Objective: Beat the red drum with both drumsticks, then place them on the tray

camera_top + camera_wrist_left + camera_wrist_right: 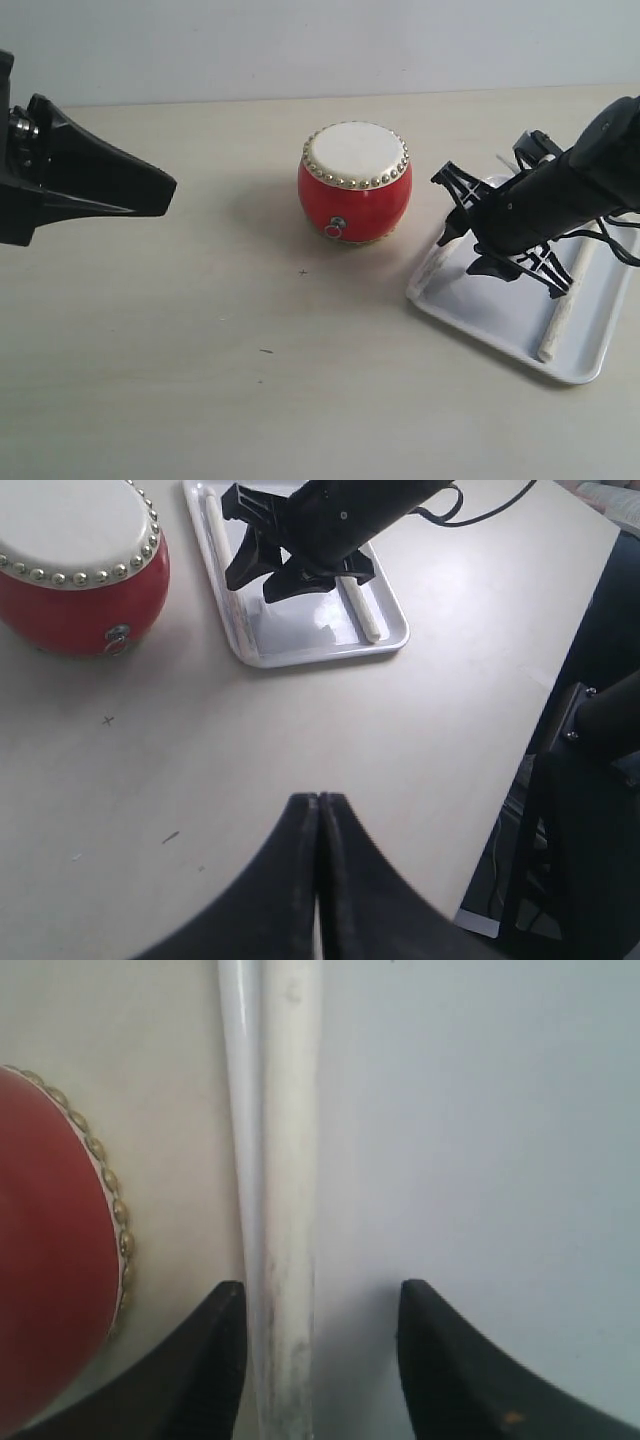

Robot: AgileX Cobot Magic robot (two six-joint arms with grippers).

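Observation:
The red drum (355,185) with its cream, gold-studded top stands upright mid-table. To its right lies the white tray (480,305). One drumstick (565,310) rests across the tray's right part. The other drumstick (290,1160) lies along the rim nearest the drum. My right gripper (452,208) hangs open low over the tray; that second stick runs between its fingers, close to one and not clamped. My left gripper (170,190) is shut and empty, above the table at the far left, well away from the drum.
The left wrist view shows the tray (300,630) near a table edge, with dark frame parts (590,810) beyond that edge. Bare tabletop (250,380) stretches in front of the drum.

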